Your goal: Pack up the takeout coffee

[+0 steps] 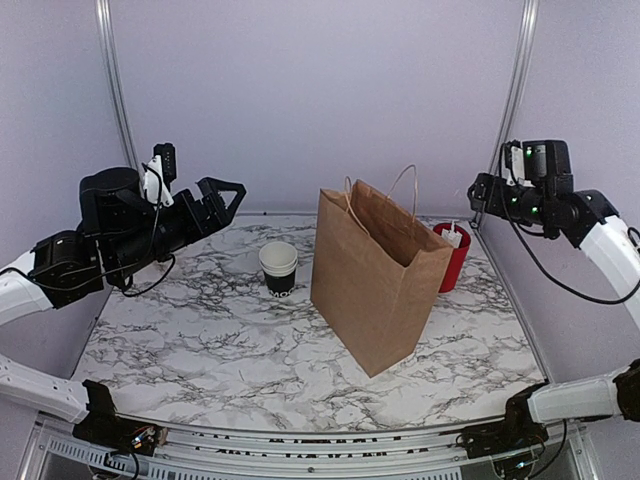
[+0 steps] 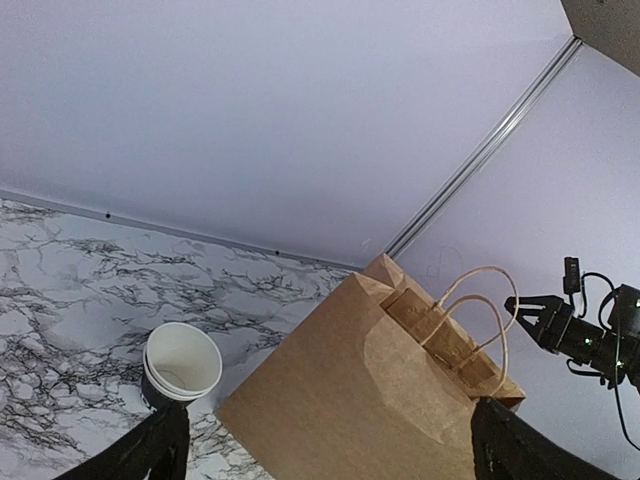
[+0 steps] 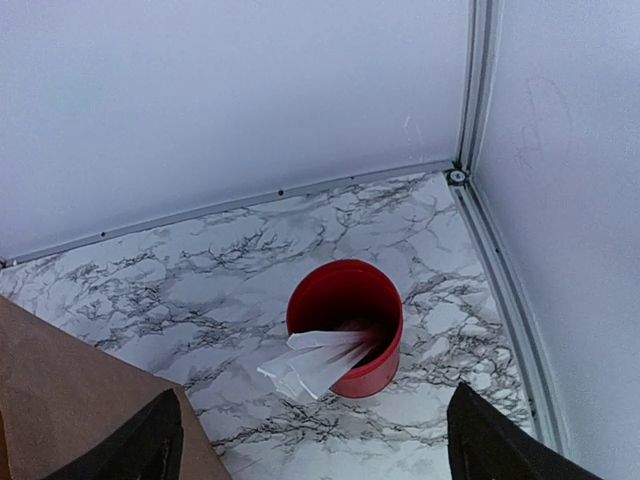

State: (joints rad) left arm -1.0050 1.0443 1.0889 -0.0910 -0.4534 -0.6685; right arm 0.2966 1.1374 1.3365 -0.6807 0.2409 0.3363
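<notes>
Landmark: the brown paper bag (image 1: 375, 270), upright near the middle of the marble table (image 1: 200, 340), mouth open upward and handles raised; judged to stand so in order to take a drop from above.

Left gripper (image 1: 228, 200): held high, well to the left of the bag, jaws spread wide, nothing between them; its wrist view looks down across the bag's mouth.

Right gripper (image 1: 476, 203): held high to the right of the bag, jaws likewise wide and empty; both arms stand off the bag, which leaves its mouth unobstructed.

Takeout coffee: no lidded cup shows in any view; the bag's interior is hidden from all three cameras; my judgement is that the cup lies inside the bag, below and to the right of the left gripper, though this cannot be confirmed.

Other items: stacked lidless cups (image 1: 278, 265) on the table just left of the bag; a red cylinder (image 1: 455, 255) holding white paper packets (image 3: 315, 365) just right of and behind the bag; neither is touched.
</notes>
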